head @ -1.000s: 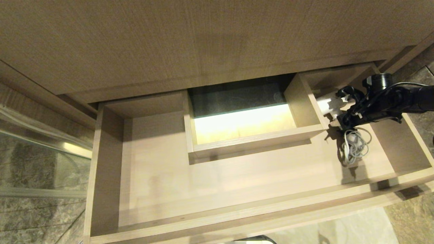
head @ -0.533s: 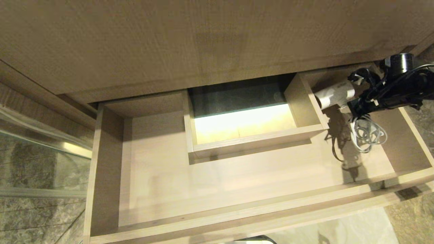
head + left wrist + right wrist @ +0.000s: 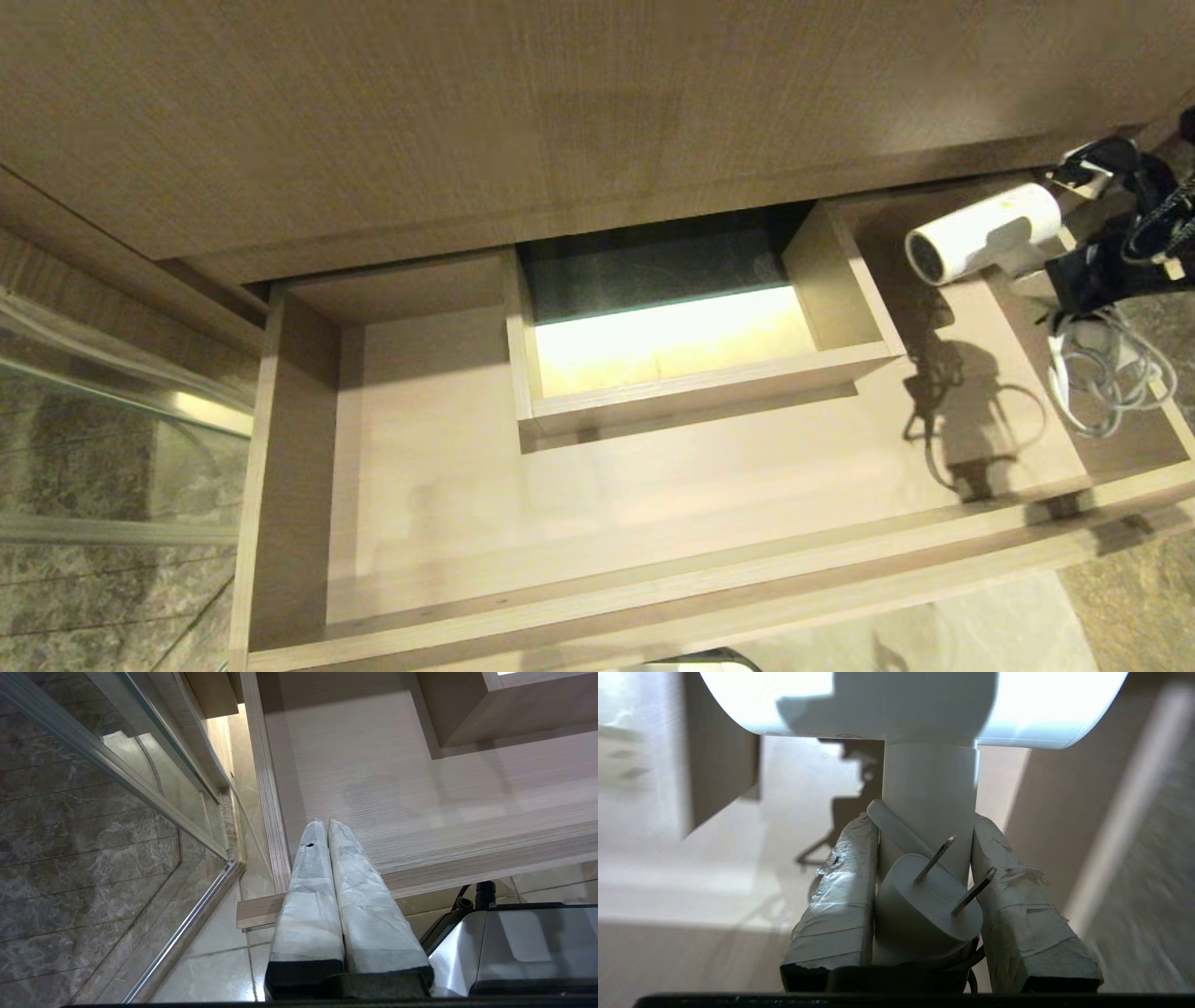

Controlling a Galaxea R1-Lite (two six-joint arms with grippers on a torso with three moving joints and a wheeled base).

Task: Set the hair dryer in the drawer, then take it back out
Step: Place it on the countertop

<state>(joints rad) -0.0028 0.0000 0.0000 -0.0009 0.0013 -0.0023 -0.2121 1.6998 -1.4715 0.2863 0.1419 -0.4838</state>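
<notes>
Hair dryer (image 3: 985,231) hangs in the air over the right end of the open drawer (image 3: 280,485), its white barrel lying nearly level with the round mouth facing the drawer's middle. The right gripper (image 3: 924,833) is clamped on its handle, one taped finger (image 3: 840,882) on each side, with the white plug (image 3: 924,905) caught between them, prongs pointing out. A bundle of grey cord (image 3: 1102,373) dangles below the gripper above the drawer's right wall. A raised wooden box (image 3: 709,383) stands in the drawer's back middle, just left of the dryer's mouth. The left gripper (image 3: 327,828) sits by the drawer's front left corner, its fingers pressed together around nothing.
</notes>
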